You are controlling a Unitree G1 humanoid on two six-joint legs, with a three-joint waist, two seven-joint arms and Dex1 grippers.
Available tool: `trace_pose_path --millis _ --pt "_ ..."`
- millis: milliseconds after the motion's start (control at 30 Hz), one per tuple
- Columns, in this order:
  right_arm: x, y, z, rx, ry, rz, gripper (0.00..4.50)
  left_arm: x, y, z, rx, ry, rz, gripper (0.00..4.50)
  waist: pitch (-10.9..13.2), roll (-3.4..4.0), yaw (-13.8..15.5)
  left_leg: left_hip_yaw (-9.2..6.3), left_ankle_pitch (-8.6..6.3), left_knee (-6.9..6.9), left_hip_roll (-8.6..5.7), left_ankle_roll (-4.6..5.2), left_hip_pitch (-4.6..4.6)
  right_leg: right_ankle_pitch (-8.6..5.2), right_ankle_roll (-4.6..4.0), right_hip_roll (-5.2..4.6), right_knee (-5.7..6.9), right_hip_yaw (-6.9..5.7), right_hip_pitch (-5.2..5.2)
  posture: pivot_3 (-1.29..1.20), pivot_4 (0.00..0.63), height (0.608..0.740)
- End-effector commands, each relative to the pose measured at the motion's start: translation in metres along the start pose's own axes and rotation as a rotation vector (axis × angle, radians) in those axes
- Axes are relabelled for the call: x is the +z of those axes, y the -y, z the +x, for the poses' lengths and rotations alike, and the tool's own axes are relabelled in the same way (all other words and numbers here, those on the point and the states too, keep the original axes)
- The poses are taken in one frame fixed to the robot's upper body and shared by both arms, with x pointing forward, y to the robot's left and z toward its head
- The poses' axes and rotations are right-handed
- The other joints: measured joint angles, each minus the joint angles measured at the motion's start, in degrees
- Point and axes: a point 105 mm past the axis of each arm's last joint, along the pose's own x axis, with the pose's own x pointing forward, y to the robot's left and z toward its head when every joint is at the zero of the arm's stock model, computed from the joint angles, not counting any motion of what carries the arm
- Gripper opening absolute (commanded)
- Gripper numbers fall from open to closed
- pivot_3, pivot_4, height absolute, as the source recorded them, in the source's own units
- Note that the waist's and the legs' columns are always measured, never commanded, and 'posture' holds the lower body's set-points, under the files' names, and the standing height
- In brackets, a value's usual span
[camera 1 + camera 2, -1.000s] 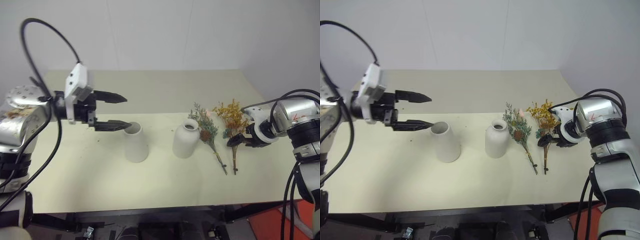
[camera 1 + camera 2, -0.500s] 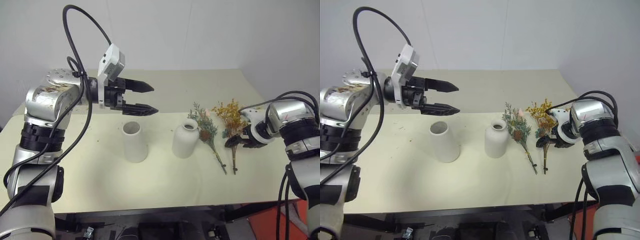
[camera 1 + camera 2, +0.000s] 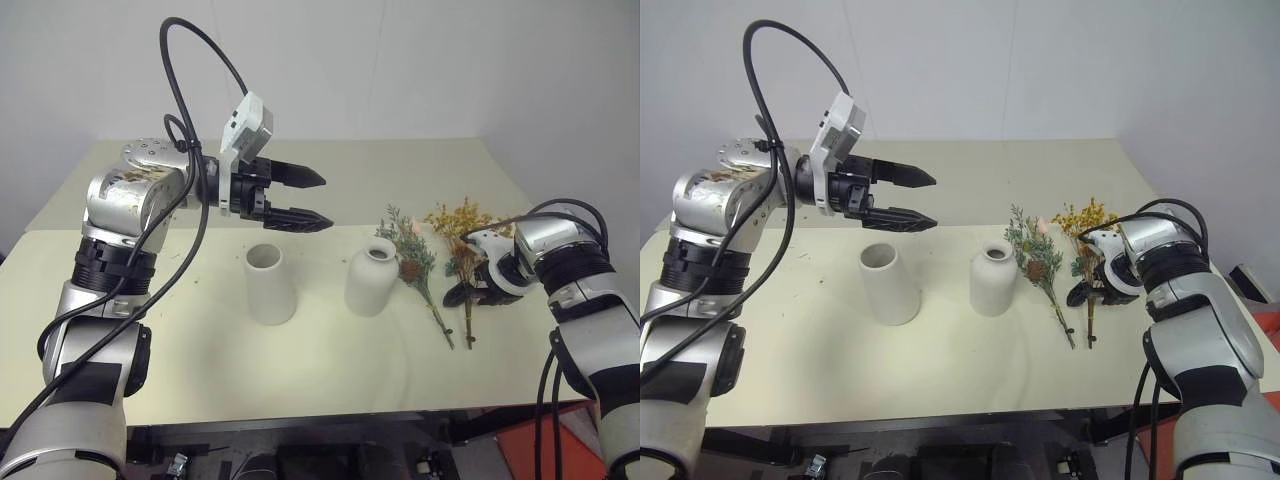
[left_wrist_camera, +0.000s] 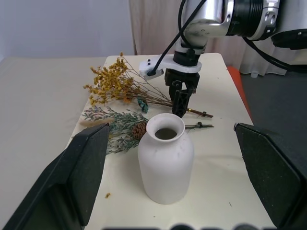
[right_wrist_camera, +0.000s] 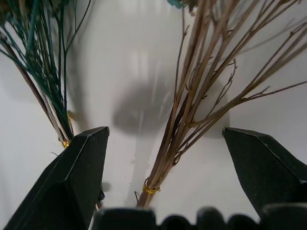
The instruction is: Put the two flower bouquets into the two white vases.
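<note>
Both bouquets lie on the table (image 3: 200, 370) at the right. The mustard-yellow bouquet (image 3: 462, 228) is outermost, and the grey-green bouquet (image 3: 410, 255) lies next to the bottle-shaped white vase (image 3: 371, 278). The cone-shaped white vase (image 3: 270, 285) stands to the left of it. Pointing down, my right gripper (image 3: 466, 292) is open and straddles the yellow bunch's stems (image 5: 182, 120) without touching them. My left gripper (image 3: 326, 203) hangs open and empty above and behind the cone vase, pointing at the bottle vase (image 4: 165, 163).
A seam runs across the table behind the vases. The table's right edge lies just beyond the yellow bouquet. An orange-red object (image 3: 545, 445) sits on the floor at the lower right. My left arm's black cable (image 3: 200, 60) loops high above the table.
My left gripper has swung right and upward, from beside the cone vase's mouth to above and behind it. My right gripper has sunk slightly over the yellow bouquet's stems.
</note>
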Motion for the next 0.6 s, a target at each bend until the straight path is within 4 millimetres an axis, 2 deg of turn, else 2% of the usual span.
trace_pose_path --millis 33,200,367,467,600 --pt "0.004 0.002 -0.006 -0.011 0.011 -0.018 3.24 0.014 0.001 0.000 -0.003 0.010 0.061 4.50 0.00 0.00 -0.02 0.00 0.00 0.00 0.00 0.00 0.00 0.00 0.00 0.00 0.01 0.00 0.00 0.00 0.150 0.740" --pt "0.006 0.002 -0.007 -0.013 0.010 -0.027 1.58 0.013 0.001 0.000 -0.006 0.011 0.056 4.50 0.00 0.00 -0.09 0.00 0.00 0.00 0.01 0.00 0.01 0.00 -0.01 0.01 0.01 0.00 0.00 0.00 0.150 0.740" --pt "0.015 0.008 -0.019 -0.034 0.071 0.022 0.03 0.013 0.000 -0.001 0.002 0.018 0.055 4.50 0.00 0.00 -0.07 0.00 0.00 0.00 0.00 0.00 0.01 0.01 -0.01 0.00 0.02 0.00 -0.01 0.00 0.150 0.740" --pt "0.022 0.013 -0.030 -0.039 0.133 0.085 0.03 0.013 -0.002 -0.003 0.016 0.021 0.057 4.50 0.03 0.04 -0.03 0.00 0.00 0.00 0.00 0.00 0.00 0.04 -0.06 0.00 0.02 0.00 -0.02 0.00 0.150 0.740" --pt "0.037 0.023 -0.058 -0.048 0.285 0.170 0.03 0.011 -0.008 -0.014 0.066 0.019 0.055 4.50 0.05 0.07 0.05 -0.01 0.00 0.00 0.00 0.00 -0.01 0.17 -0.28 0.00 0.01 0.00 -0.03 0.00 0.150 0.740"
